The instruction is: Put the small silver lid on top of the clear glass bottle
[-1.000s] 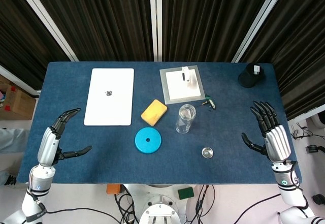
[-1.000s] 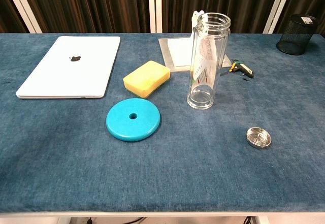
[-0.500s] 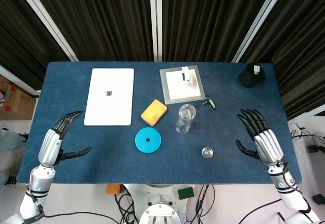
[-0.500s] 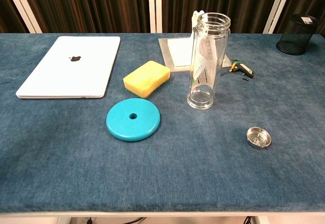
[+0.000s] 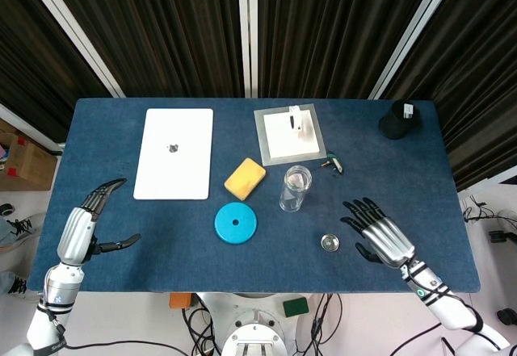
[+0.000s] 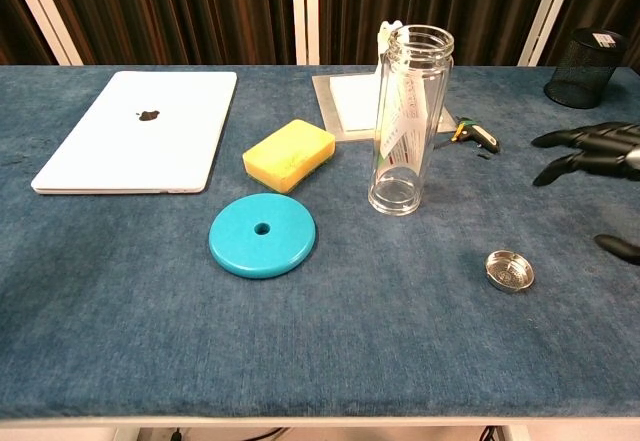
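So this is sitting right at the reach-for-the-lid stage, nothing is grabbed yet. The right hand (image 5: 378,236) is hovering over the table (image 5: 121,251) just to the right of the small silver lid (image 5: 329,243), fingers spread apart and holding nothing. In the chest view only its dark fingertips (image 6: 590,151) are poking in from the right edge, above and behind the lid, not touching it.

The lid is lying flat on the blue cloth near the front edge, open side up by the look of it in the chest view, well clear of everything else. The clear glass bottle (image 5: 296,188) is standing upright a bit further back and to the left of the lid, mouth open, nothing on top.

The left hand (image 5: 81,231) is hanging out way over at the far left edge, loosely spread and empty, not doing anything for this one as far as I can tell.

What I'm thinking comes next: the right hand needs to drop down and pinch that lid by its rim. It's low and flat, so getting fingertips under or around the edge is looking like the fiddly part. Then it's lifting it, carrying it over to the bottle mouth, probably flipping it, and setting it down centered without knocking the bottle, which is tall and looks tippy.
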`<action>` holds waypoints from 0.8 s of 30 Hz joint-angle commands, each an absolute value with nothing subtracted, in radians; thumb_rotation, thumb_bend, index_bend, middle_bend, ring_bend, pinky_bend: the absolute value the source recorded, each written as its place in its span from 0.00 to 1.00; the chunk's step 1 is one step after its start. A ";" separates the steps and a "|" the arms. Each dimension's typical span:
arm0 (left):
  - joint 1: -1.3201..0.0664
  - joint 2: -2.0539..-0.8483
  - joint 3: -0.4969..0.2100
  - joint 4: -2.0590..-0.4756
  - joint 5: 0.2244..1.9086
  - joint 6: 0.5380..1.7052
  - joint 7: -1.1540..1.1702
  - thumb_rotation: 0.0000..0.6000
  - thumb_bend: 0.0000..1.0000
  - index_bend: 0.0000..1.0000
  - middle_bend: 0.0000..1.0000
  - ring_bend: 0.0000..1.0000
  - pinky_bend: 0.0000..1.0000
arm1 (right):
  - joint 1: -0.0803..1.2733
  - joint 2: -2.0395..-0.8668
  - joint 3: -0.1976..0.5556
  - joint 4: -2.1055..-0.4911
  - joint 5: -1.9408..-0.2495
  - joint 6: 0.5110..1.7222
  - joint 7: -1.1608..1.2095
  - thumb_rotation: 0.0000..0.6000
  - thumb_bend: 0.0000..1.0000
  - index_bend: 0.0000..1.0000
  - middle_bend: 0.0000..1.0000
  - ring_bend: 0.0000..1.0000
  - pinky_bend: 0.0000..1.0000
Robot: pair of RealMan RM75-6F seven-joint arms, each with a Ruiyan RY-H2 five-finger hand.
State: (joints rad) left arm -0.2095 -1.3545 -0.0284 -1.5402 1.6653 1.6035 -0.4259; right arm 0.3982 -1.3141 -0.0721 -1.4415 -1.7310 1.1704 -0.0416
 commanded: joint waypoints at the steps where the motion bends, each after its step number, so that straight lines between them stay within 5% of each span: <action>1: -0.208 -1.352 -0.027 -1.540 1.662 1.599 -0.427 1.00 0.04 0.14 0.16 0.16 0.20 | 0.437 -1.352 -0.071 -1.414 -1.734 1.121 -0.083 1.00 0.43 0.29 0.02 0.00 0.00; 24: -0.201 -1.344 -0.015 -1.536 1.658 1.580 -0.437 1.00 0.05 0.15 0.16 0.16 0.18 | 0.468 -1.452 -0.094 -1.325 -1.753 1.127 -0.085 1.00 0.43 0.45 0.04 0.00 0.00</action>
